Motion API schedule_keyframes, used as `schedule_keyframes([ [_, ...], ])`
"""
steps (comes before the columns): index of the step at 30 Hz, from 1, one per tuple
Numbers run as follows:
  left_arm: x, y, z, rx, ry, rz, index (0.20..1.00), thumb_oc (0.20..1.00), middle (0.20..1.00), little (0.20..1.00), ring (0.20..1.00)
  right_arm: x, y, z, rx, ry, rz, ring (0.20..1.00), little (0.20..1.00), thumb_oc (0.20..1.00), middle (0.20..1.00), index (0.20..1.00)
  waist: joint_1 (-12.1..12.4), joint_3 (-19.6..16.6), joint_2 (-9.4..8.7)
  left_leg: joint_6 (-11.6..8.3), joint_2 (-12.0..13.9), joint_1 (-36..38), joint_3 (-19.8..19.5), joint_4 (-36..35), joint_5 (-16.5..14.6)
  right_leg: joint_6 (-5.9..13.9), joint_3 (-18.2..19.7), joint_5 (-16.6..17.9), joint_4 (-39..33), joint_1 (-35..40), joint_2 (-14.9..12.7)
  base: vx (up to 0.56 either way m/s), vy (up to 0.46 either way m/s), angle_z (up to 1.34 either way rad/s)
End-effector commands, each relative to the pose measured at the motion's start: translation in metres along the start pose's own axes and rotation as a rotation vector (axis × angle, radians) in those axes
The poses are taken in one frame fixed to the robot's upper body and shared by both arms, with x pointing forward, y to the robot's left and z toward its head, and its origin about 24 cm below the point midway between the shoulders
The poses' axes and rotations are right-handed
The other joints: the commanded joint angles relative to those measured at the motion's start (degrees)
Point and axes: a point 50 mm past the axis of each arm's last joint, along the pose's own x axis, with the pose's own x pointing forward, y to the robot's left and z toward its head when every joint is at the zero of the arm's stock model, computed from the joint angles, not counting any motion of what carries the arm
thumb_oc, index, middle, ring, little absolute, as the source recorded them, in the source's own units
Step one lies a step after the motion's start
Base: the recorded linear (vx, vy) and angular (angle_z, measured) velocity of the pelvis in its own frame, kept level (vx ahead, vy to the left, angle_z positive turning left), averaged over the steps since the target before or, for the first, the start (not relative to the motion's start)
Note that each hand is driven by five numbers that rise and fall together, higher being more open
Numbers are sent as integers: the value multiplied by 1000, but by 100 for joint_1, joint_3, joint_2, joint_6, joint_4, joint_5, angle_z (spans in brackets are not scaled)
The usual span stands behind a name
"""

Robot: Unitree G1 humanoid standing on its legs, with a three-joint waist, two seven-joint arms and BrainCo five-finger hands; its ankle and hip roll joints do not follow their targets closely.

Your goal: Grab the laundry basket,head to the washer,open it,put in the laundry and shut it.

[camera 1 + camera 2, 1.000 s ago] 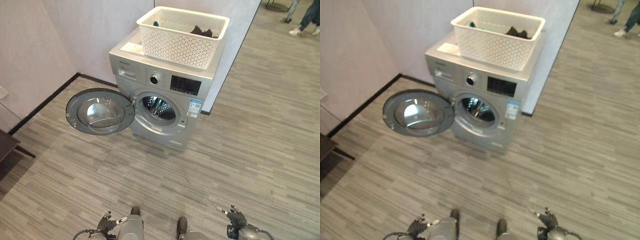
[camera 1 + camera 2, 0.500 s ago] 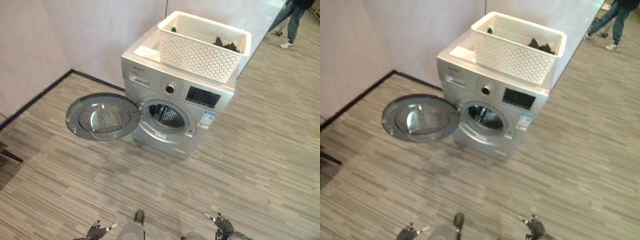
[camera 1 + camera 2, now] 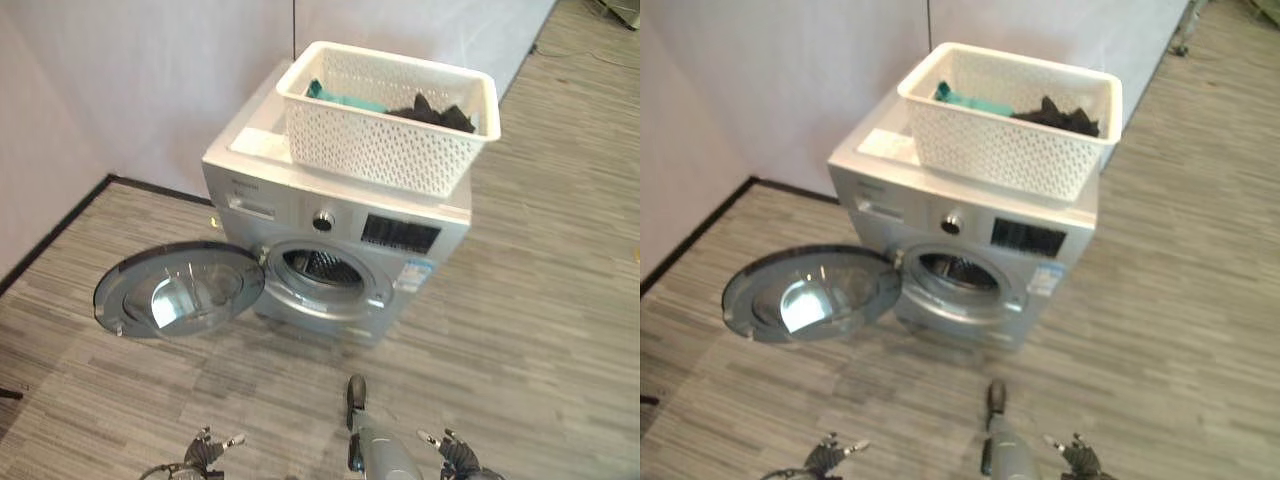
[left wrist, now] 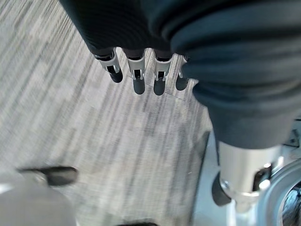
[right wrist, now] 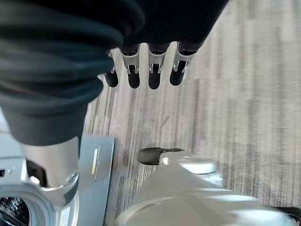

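A silver front-loading washer [image 3: 335, 235] stands against the wall. Its round door [image 3: 180, 292] is swung wide open to the left, and the dark drum opening [image 3: 318, 268] is exposed. On top of the washer sits a white perforated laundry basket [image 3: 385, 150] holding a teal cloth [image 3: 340, 97] and dark clothes [image 3: 440, 112]. My left hand [image 3: 205, 452] and right hand [image 3: 455, 455] hang low, well short of the washer. In the wrist views the left fingers [image 4: 138, 77] and right fingers [image 5: 155, 70] are straight and hold nothing.
Pale walls meet in a corner behind the washer, with a black skirting line [image 3: 55, 230] along the left wall. Grey plank floor [image 3: 540, 300] stretches between me and the washer and off to the right.
The whole picture has shifted, so the camera has moved; the washer now looks nearer and more central. The door stays open, the basket stays on top, and both hands stay low and open.
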Motion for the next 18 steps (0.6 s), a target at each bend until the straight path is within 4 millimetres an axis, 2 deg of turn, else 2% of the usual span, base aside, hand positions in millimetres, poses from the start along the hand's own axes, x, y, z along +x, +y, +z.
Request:
schedule_keyframes([
  [1, 3, 19, 22, 2, -100, 45, 1000, 1000, 1000, 1000, 1000, 5, -16, 40, -20, -135, -28, 1000, 1000, 1000, 1000, 1000, 142, 301, -237, -236, 306, -1425, -87, 1981, 1680, 305, 211, -494, -253, 411, -12, 38, -186, 75],
  [2, 3, 19, 22, 2, -100, 45, 1000, 1000, 1000, 1000, 1000, 5, -16, 40, -20, -135, -28, 1000, 1000, 1000, 1000, 1000, 142, 301, -237, -236, 306, -1425, -87, 1981, 1680, 305, 211, -494, -253, 411, -12, 109, -220, -19],
  [3, 3, 17, 23, -26, -105, 41, 1000, 1000, 1000, 1000, 1000, 6, -19, 47, -24, -148, -42, 1000, 1000, 1000, 1000, 1000, 253, 352, -300, -70, 360, -1859, -55, 2333, 1631, 178, 263, -650, -354, 636, 102, 181, -159, -50],
  [4, 3, 17, 22, -33, -104, 42, 1000, 1000, 1000, 1000, 1000, 6, -21, 49, -9, -159, -48, 1000, 1000, 1000, 1000, 1000, 284, 361, -338, -30, 484, -2036, 24, 1975, 1578, 145, 316, -745, -361, 754, 131, 252, -169, -54],
  [6, 3, 16, 21, -28, -106, 38, 1000, 1000, 1000, 1000, 1000, 6, -23, 54, 8, -182, -54, 1000, 1000, 1000, 1000, 1000, 349, 346, -351, -38, 668, -2043, 144, 954, 1497, 197, 305, -892, -380, 920, 147, 244, 10, -10],
  [8, 2, 17, 19, -24, -103, 39, 1000, 1000, 1000, 1000, 1000, 5, -24, 60, 1, -208, -54, 1000, 1000, 1000, 1000, 1000, 431, 259, -207, -174, 848, -1872, 23, -683, 1680, 280, 311, -1043, -363, 1022, 238, 300, 140, -9],
  [9, 2, 17, 13, -29, -74, 43, 1000, 1000, 1000, 1000, 1000, 5, -23, 59, -25, -206, -50, 1000, 1000, 1000, 1000, 1000, 470, 202, -153, -257, 938, -1710, -129, -1160, 1782, 336, 382, -1160, -352, 1157, 237, 252, 131, -33],
  [11, 1, 17, 9, -22, -58, 43, 1000, 1000, 1000, 1000, 1000, 5, -23, 56, -33, -195, -47, 1000, 1000, 1000, 1000, 1000, 446, 148, -120, -293, 954, -1590, -125, -1284, 1790, 339, 400, -1188, -349, 1228, 224, 236, 126, -45],
  [12, 0, 18, 4, 12, -41, 36, 1000, 1000, 1000, 1000, 1000, 4, -22, 49, -45, -178, -36, 1000, 1000, 1000, 1000, 1000, 415, 25, -79, -336, 1004, -1330, 54, -1453, 1778, 382, 393, -1198, -367, 1347, 131, 224, 132, -53],
  [14, 0, 18, 4, 12, -41, 36, 1000, 1000, 1000, 1000, 1000, 4, -22, 49, -45, -178, -36, 1000, 1000, 1000, 1000, 1000, 416, 26, -79, -336, 1004, -1328, 56, -1454, 1778, 382, 394, -1198, -367, 1348, 131, 158, 105, -38],
  [15, -1, 22, -1, 36, -29, 39, 1000, 1000, 1000, 1000, 1000, 3, -21, 36, -69, -133, -33, 1000, 1000, 1000, 1000, 1000, 446, -73, -71, -310, 960, -1091, 154, -1559, 1681, 442, 432, -1165, -441, 1461, -8, 170, 117, -22],
  [18, -2, 26, -3, 19, -19, 56, 1000, 1000, 1000, 1000, 1000, 3, -21, 24, -56, -87, -41, 1000, 1000, 1000, 1000, 1000, 462, -88, -68, -287, 936, -993, 209, -1597, 1626, 466, 475, -1156, -461, 1492, -51, 130, 92, -26],
])
